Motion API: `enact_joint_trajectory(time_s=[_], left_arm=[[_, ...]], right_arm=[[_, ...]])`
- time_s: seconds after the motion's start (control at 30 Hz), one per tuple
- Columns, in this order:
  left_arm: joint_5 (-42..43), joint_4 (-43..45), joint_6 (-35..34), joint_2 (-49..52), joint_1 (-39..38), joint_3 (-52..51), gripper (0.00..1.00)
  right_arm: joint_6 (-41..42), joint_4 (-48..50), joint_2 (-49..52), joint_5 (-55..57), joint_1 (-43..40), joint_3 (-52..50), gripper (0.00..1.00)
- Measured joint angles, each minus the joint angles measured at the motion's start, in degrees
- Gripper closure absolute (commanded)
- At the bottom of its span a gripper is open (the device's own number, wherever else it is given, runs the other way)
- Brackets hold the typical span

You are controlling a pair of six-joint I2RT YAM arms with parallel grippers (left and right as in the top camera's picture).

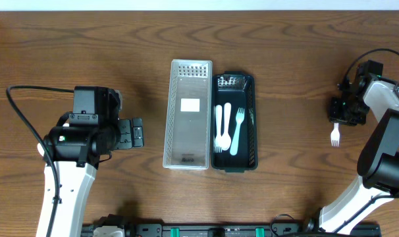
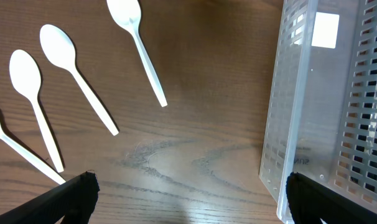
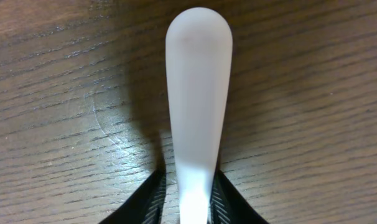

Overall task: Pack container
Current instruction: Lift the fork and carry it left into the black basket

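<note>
A clear perforated basket [image 1: 186,72] and a dark basket [image 1: 253,118] stand side by side mid-table. The dark one holds white plastic cutlery [image 1: 230,128], among it a fork. My left gripper [image 1: 139,133] is open and empty, just left of the clear basket. In the left wrist view its fingers [image 2: 188,193] hover over bare wood, with several white spoons [image 2: 76,74] to the left and the clear basket [image 2: 319,112] to the right. My right gripper [image 1: 342,117] is at the far right, closing on a white fork [image 1: 335,136]. The fork's handle [image 3: 198,93] sticks out between the fingers [image 3: 188,186].
The spoons do not show in the overhead view; my left arm covers that area. The table's far edge [image 1: 199,9] runs along the top. The right arm's base link [image 1: 384,164] stands at the bottom edge.
</note>
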Motion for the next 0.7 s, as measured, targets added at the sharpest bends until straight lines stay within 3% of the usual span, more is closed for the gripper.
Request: enact_joint_trajectory(time_s=[0.37,0.43,0.7], left_arm=[[0.0,0.0,0.0,0.0,0.0,0.0,0.02],[0.0,0.0,0.0,0.0,0.0,0.0,0.02],[0.0,0.0,0.0,0.0,0.0,0.0,0.02]], right_arm=[[0.2,-0.7,-0.4,0.3,0.7,0.0,0.89],[0.2,-1.7,-1.3,0.3,1.7,0.0,0.98],[3.6,-5.7,-20.3,0.6,15.0,4.0,0.99]])
